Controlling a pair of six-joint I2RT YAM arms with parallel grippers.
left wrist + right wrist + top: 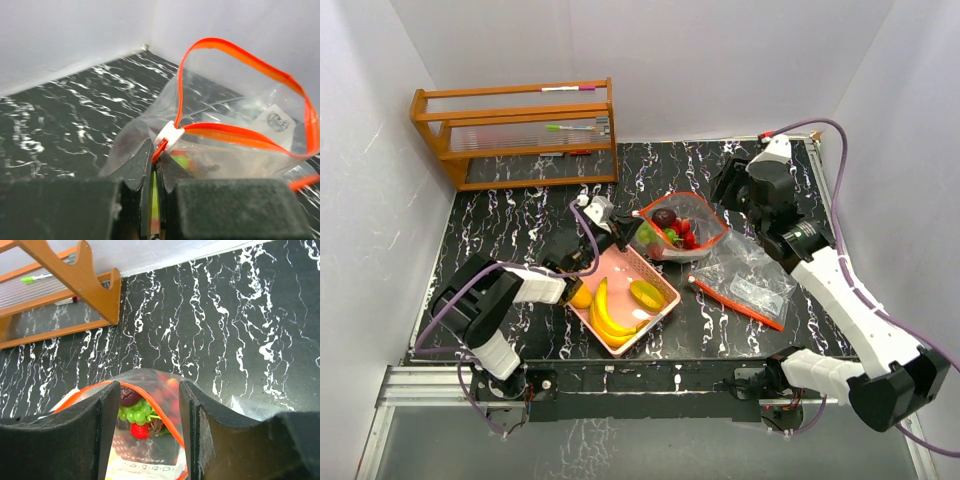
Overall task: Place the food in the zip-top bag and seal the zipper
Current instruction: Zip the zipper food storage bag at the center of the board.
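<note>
A clear zip-top bag with an orange zipper stands open in the middle of the table. Green grapes, a red strawberry and a dark fruit lie inside it. My left gripper is shut on the bag's zipper edge, just below the white slider. My right gripper is open and empty; its fingers are in the air above and behind the bag's right side. A yellow banana bunch and a mango lie in the pink basket.
A second zip-top bag lies flat to the right of the basket. A wooden rack with markers stands at the back left; it also shows in the right wrist view. White walls enclose the table.
</note>
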